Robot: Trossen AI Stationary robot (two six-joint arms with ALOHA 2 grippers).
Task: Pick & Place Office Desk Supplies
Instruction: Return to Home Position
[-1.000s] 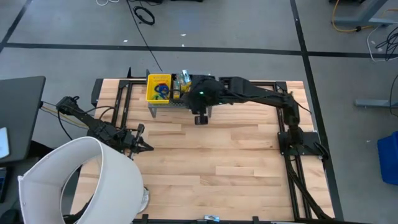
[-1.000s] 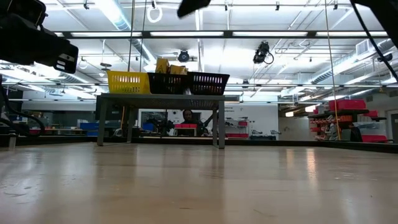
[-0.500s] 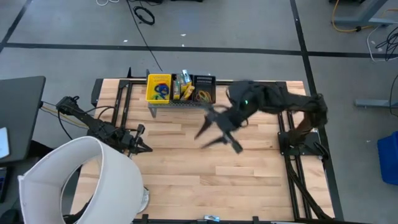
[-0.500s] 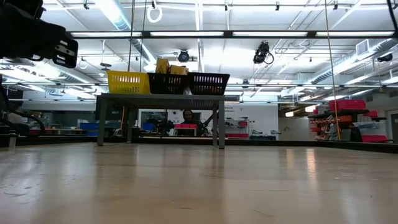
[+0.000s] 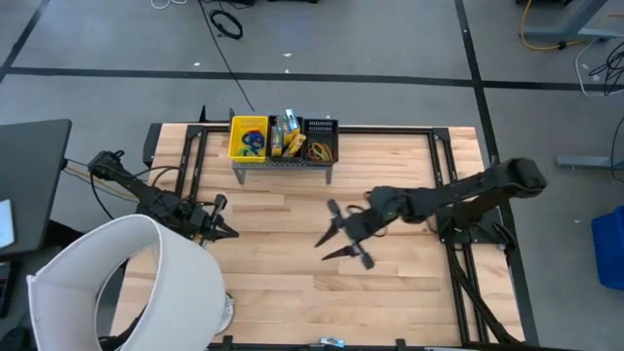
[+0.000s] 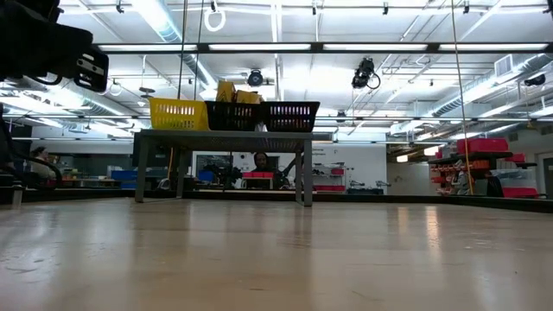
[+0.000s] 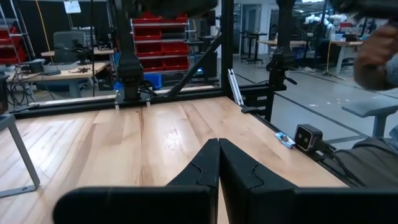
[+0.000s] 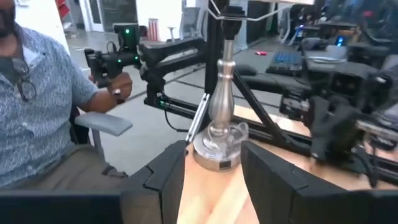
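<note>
A small raised rack (image 5: 283, 164) at the table's far edge carries three baskets. The yellow basket (image 5: 249, 136) holds blue and green elastic loops. The middle black basket holds yellow-and-green crayon boxes (image 5: 286, 134), which stick up above its rim (image 6: 226, 92). The right black basket (image 5: 321, 146) holds orange and tan loops. My right gripper (image 5: 330, 234) hovers open over the table's middle, about level, with nothing between its fingers (image 8: 211, 158). My left gripper (image 5: 230, 230) waits shut at the table's left (image 7: 218, 149).
A big white cylinder (image 5: 127, 283) fills the near left corner, close to my left arm. Bare wood (image 5: 292, 283) lies between the rack and the near edge. The right wrist view shows a metal lamp base (image 8: 219, 140) on the table and a seated person (image 8: 37, 106) beyond the table.
My right gripper has drawn back from above the baskets toward the table's near and right side and come down. It has tipped from pointing down to about level, staying open and carrying nothing. The baskets and their contents have not moved.
</note>
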